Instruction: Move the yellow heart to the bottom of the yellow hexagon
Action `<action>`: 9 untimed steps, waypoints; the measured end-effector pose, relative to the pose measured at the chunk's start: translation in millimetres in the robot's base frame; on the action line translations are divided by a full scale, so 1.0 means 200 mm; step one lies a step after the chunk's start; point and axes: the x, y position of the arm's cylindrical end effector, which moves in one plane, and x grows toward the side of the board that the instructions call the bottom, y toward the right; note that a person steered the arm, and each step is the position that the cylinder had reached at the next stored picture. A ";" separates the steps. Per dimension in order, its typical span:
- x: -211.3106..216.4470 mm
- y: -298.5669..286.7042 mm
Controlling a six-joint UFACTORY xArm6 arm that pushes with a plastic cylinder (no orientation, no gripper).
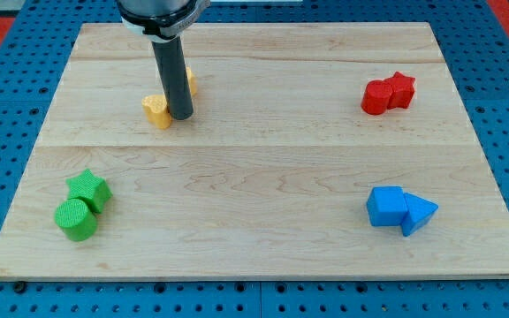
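Yellow heart point(156, 110): upper-left part of the surface point(254, 221), showing at the view's left of the rod, touching or all but touching it.
Yellow hexagon point(190, 82): just behind the rod toward the view's top right; only a sliver of yellow shows, so its shape is taken from the task and cannot be confirmed here.
My tip point(181, 116): resting on the surface at the right edge of the heart, between the two yellow pieces.
Tool state: a plain rod, no jaws to open or close; it holds nothing and can only push.
Arm pose: rod upright, dropping from the dark wrist housing point(162, 13) at the view's top; the housing hides part of the far edge.
Step in hand, judged: the heart lies left of and slightly below the hexagon; it needs to go toward the view's right and a little down, ending under the hexagon.
How to do it well: work round to the heart's left side, push through its middle so it does not spin off, keep clear of the hexagon, use short strokes.
Risk: a push from the present spot would drive the heart left, away from the goal.
Other blocks: green pair point(83, 205), red pair point(388, 94), blue pair point(400, 210), all well apart.
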 end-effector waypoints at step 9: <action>0.73 -0.09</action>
